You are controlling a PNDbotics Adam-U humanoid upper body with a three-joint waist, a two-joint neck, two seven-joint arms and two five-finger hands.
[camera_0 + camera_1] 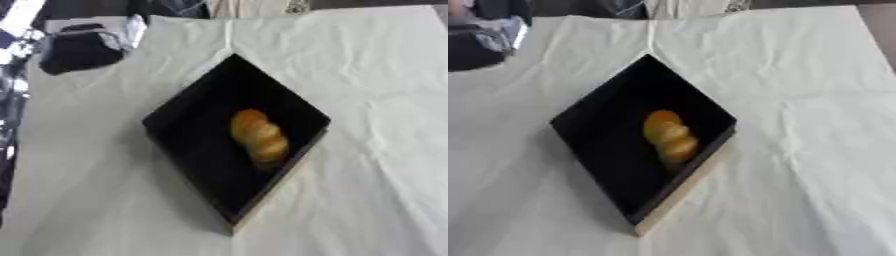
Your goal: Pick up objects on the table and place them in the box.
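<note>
I see the bread roll (259, 136) lying inside the black box (188, 107) at mid-desk (376, 165), soft and light I'd judge, best cupped round its middle, and a hand shows at the upper left, away from the box.

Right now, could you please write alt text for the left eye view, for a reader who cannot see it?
A black box, turned corner-on like a diamond, sits on a table under a wrinkled white cloth, with a golden-brown bread roll lying inside it near the right wall. A dark robot hand shows at the upper left, away from the box.
</note>
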